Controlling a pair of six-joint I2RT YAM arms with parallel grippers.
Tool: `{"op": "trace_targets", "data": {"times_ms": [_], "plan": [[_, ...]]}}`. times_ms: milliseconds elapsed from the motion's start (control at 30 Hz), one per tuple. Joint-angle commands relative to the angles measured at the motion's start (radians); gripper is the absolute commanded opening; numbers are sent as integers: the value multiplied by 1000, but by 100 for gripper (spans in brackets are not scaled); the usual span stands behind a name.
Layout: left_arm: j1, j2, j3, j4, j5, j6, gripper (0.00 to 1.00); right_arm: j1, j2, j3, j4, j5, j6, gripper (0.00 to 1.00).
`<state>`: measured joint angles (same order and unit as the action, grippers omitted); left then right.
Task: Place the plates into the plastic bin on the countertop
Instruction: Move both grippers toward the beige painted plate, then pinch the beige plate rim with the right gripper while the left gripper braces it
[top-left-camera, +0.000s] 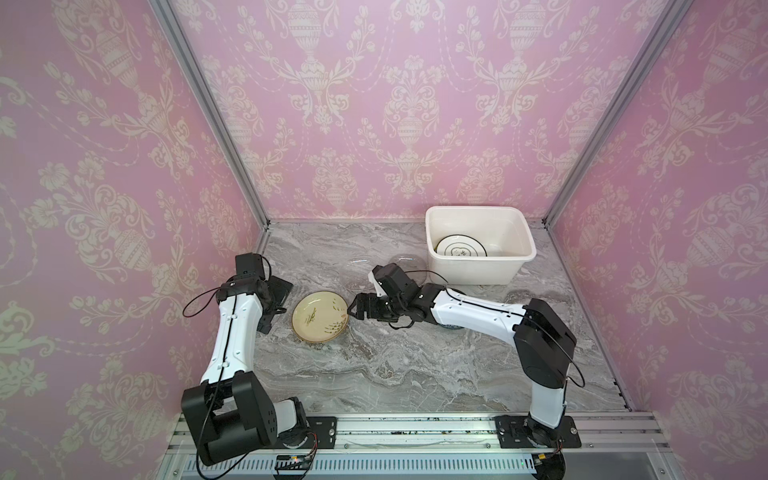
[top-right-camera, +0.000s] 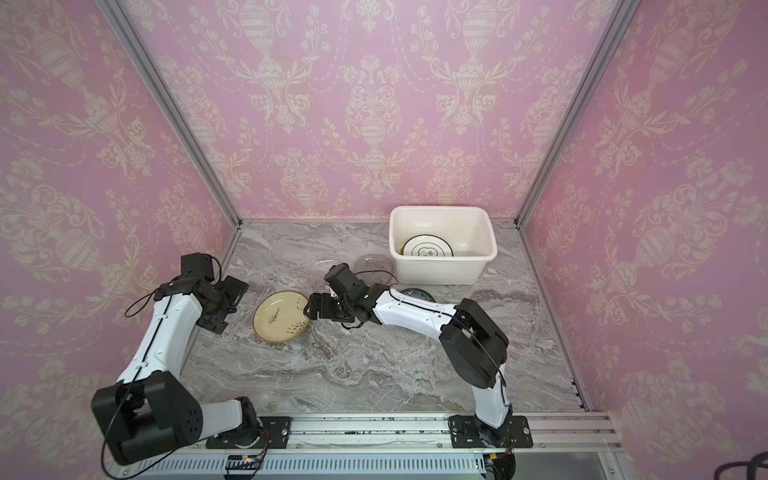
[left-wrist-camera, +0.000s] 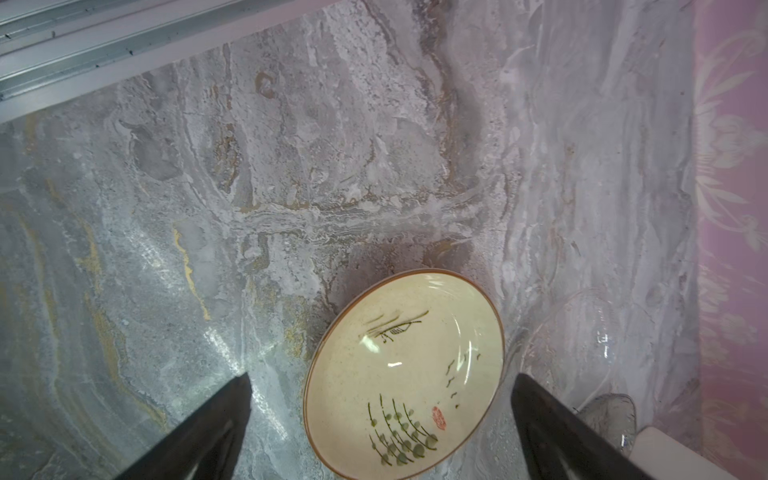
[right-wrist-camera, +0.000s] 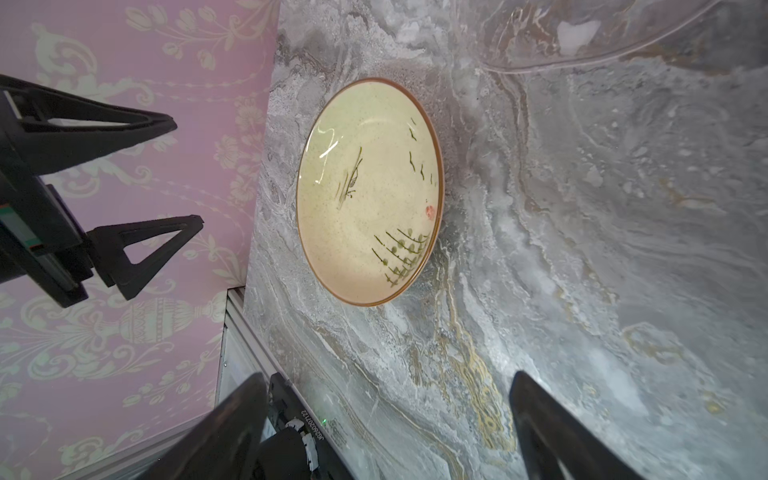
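Observation:
A pale yellow plate (top-left-camera: 319, 316) (top-right-camera: 282, 316) with green sprigs lies flat on the countertop (top-left-camera: 395, 365), between my two grippers. The left gripper (top-left-camera: 280, 305) (left-wrist-camera: 382, 376) stands open just beside its left rim, holding nothing. The right gripper (top-left-camera: 353, 309) (right-wrist-camera: 386, 376) is open close to the right rim, with only bare marble between its fingers. The plastic bin (top-left-camera: 517, 232) (top-right-camera: 482, 237) stands at the back right with a white dark-rimmed plate (top-left-camera: 460, 248) inside. Two clear glass plates (top-left-camera: 360, 272) (top-left-camera: 409, 261) lie left of the bin.
A teal patterned plate (top-right-camera: 417, 294) lies partly hidden under my right forearm, in front of the bin. Pink patterned walls close in the left, back and right. The silver rail (top-left-camera: 415, 428) runs along the front edge. The left gripper's fingers (right-wrist-camera: 172, 122) show in the right wrist view.

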<state>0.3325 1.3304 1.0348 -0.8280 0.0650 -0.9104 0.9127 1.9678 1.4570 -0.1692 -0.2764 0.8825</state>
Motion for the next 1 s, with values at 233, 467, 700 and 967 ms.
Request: {"op": "trace_targets", "data": {"times_ms": [233, 467, 700, 967], "plan": [[62, 173, -13, 73, 62, 42, 99, 15, 173, 87, 136, -132, 131, 92], [61, 240, -89, 199, 156, -59, 96, 13, 227, 83, 215, -161, 190, 91], [53, 305, -87, 225, 186, -103, 95, 10, 268, 90, 283, -175, 238, 91], [33, 377, -69, 254, 249, -114, 93, 9, 322, 83, 387, -166, 304, 88]]}}
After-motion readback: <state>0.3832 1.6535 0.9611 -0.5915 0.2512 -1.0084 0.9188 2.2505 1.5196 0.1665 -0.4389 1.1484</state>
